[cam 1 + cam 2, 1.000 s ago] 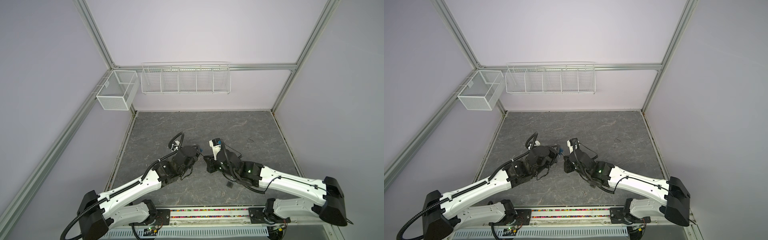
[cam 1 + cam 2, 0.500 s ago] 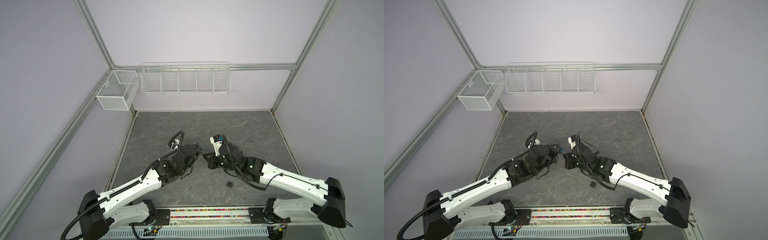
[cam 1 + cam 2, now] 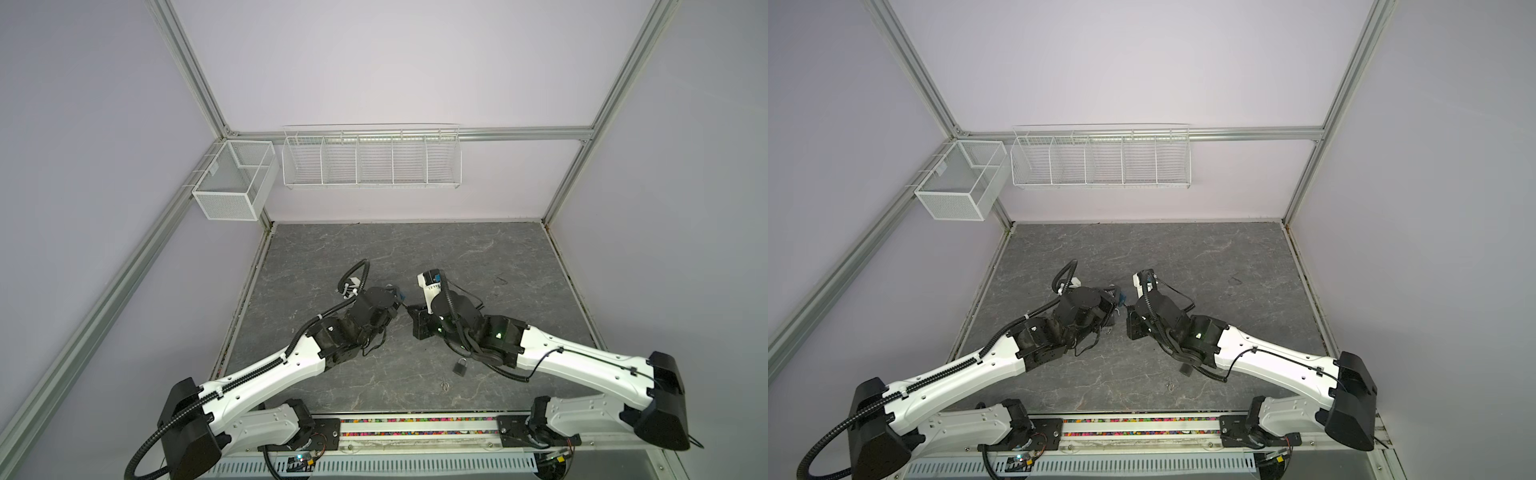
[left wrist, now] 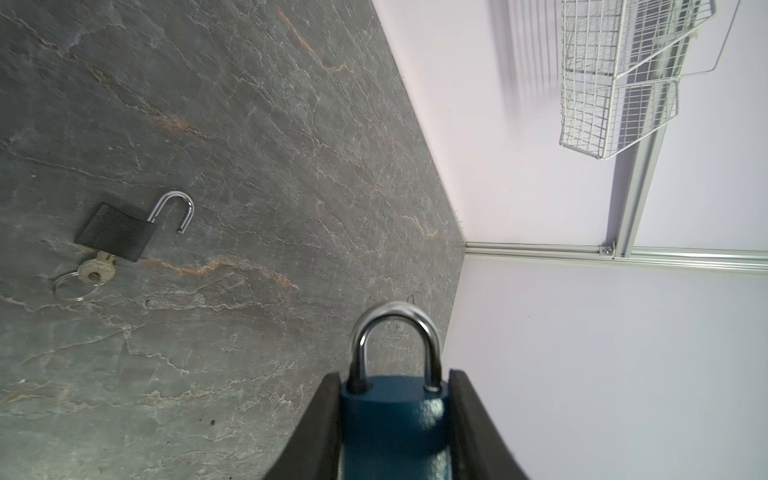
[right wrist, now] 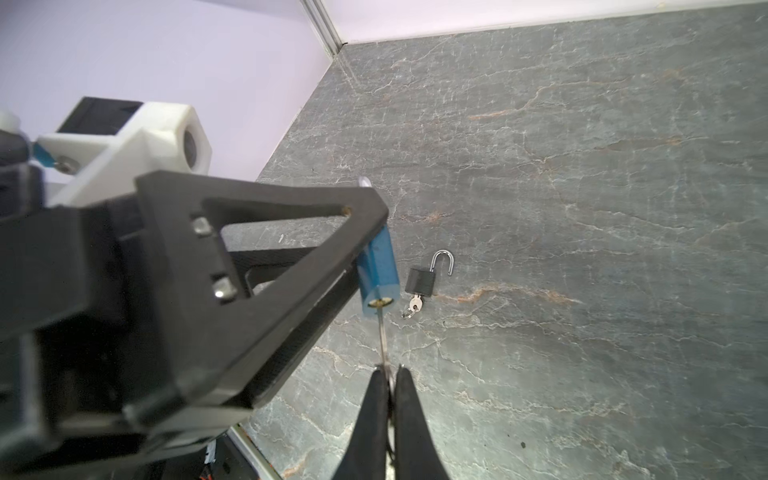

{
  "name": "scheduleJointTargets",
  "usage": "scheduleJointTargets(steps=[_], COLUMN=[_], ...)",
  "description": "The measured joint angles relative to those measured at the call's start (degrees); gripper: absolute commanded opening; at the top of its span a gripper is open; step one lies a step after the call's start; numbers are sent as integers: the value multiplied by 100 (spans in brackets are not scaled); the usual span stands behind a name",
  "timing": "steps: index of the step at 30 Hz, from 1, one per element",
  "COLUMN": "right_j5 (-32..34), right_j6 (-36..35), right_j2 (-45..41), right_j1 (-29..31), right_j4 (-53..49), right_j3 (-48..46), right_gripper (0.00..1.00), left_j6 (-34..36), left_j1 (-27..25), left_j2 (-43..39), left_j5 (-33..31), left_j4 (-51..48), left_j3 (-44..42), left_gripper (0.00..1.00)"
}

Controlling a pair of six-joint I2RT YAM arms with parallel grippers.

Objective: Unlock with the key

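Left hand [image 4: 394,374] clamps blue padlock [image 4: 395,419]; right hand [image 5: 388,369] pinches key [image 5: 382,336] touching its keyhole [image 5: 380,303]

Blue padlock [image 3: 1123,297] near table [image 3: 1225,257] centre.

White arms [image 3: 270,380] carry black joints [image 3: 191,432], cables [image 3: 141,453] and fingers [image 4: 316,432].

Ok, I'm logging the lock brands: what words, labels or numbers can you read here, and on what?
No text can be read.
Blue padlock: no marking shows.
Black padlock and its key: any stamp too small to tell.
Tag on the mesh basket: too small.
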Motion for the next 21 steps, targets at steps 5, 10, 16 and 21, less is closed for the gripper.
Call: scheduleJointTargets(steps=[5, 10, 16, 21], right_j5=[227, 221, 295, 525], right_j6=[-264, -280, -173, -186], right_j2=[13, 24, -55, -212], right_j1=[83, 85, 197, 363], right_j4=[310, 573, 975, 1499], right_j3=[-85, -186, -514, -1008], right_gripper=[6, 7, 6, 7], left_j6=[-22, -157, -457, -765], left_j1=[17, 33, 15, -26], left_j2=[39, 24, -173, -286], left_j5=[-4, -52, -81, -57], left_j4=[-109, -177, -192, -164], left_j3=[42, 39, -116, -245], left_gripper=[0, 0, 0, 0])
